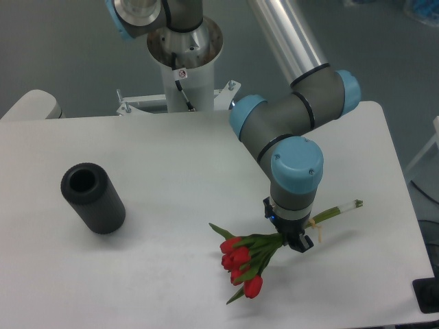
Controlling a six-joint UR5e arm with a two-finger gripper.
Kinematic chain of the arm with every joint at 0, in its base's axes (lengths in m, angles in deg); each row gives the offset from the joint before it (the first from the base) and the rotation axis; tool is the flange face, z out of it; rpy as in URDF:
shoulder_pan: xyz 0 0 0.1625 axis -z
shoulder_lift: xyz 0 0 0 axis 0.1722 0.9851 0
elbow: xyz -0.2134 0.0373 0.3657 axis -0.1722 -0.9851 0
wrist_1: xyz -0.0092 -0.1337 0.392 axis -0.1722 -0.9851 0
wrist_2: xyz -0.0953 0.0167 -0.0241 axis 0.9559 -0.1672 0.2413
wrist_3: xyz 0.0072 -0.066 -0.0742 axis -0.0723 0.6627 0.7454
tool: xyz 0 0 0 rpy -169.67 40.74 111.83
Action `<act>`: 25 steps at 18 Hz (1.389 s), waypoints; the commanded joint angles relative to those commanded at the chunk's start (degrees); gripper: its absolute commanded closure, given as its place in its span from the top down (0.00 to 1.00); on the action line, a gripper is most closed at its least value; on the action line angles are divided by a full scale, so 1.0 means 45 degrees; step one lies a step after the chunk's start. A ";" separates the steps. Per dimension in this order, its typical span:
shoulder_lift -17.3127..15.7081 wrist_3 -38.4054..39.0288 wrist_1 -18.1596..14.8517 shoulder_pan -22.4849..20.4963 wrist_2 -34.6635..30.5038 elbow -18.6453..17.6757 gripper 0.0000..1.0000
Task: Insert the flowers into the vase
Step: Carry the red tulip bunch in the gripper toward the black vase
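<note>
Red buds nearest the camera: the flowers (250, 264) hang from the gripper above the white counter (164, 267), heads toward 7 o'clock, pale stems running out toward 2 o'clock past the arm's wrist. Green leaves splay at the neck of the bunch.

End effector (296, 240) sits directly over the stems, just behind the leaves, pointing down at the counter. Its dark fingers straddle the bunch. The jaws have closed on the stems. Bunch is lifted, not resting on the counter.

Farther off, at about 9 o'clock from the flowers and well apart from them, the vase (92, 198): matte black cylinder, thick wall, round hole visible at the upper end. It stands upright on the counter, seen from above. Nothing in its mouth.

Behind everything, the arm's base column (184, 68) at 12 o'clock, beyond the counter's far edge.

Progress, as a judgement: partway. Bunch is grasped and lifted. Remaining: carry across toward 9 o'clock, turn the stem ends toward the hole, feed them in, release.
</note>
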 joint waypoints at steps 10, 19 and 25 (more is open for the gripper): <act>-0.0117 0.1445 -0.0059 0.0488 0.0409 0.0000 0.10; -0.0566 0.3418 -0.0059 0.1211 0.2146 -0.0195 0.09; -0.0820 0.4101 0.0000 0.1231 0.3940 -0.0254 0.07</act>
